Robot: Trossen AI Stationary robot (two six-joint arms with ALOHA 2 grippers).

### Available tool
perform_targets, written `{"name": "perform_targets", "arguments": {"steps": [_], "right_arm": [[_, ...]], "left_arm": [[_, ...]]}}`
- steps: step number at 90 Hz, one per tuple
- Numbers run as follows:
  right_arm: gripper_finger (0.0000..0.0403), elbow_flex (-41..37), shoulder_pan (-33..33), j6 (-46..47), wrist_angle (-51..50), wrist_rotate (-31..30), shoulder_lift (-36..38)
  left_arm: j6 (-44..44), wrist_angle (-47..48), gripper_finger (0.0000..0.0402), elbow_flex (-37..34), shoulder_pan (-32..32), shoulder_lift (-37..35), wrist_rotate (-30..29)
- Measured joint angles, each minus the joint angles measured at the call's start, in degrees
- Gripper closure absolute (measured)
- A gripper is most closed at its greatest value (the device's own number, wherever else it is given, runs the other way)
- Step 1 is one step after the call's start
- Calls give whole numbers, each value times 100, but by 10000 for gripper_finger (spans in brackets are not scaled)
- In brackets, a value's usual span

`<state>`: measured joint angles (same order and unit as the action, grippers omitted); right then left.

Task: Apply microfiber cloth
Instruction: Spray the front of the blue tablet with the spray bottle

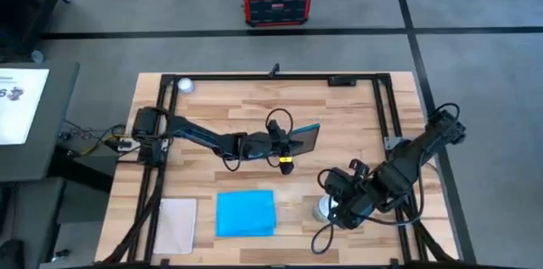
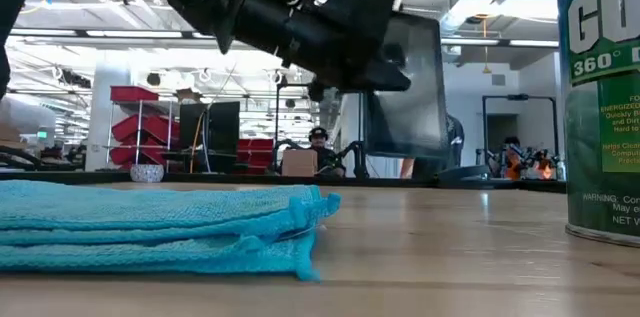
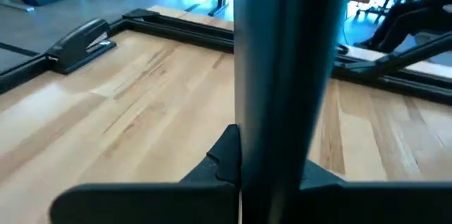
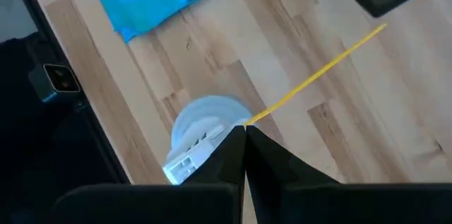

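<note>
Lying flat near the table's front edge, the cloth (image 1: pixel 245 213) sits apart from the right gripper (image 1: pixel 336 210), fingers pressed together over the spray can (image 1: pixel 322 210). Farther back, the left gripper (image 1: pixel 287 140) pinches the tablet (image 1: pixel 304 137).

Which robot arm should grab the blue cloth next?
Probably the right. The left gripper is busy holding the tablet up, while the right gripper is shut on nothing beside the cloth.
</note>
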<state>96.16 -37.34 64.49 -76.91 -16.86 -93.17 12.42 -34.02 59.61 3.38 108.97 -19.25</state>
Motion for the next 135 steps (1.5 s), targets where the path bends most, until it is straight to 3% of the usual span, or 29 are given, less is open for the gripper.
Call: {"name": "perform_targets", "arguments": {"steps": [96,113,135], "right_arm": [[403,7,151,-136,27,300,-181],[403,84,247,-341,-18,279,-175],[403,85,385,-610,-3,242,-177]], "left_arm": [[-162,104,401,188,69,-13,34],[-181,588,401,184,184,-43,-763],[-186,737,401,184,260,-135,-956]]}}
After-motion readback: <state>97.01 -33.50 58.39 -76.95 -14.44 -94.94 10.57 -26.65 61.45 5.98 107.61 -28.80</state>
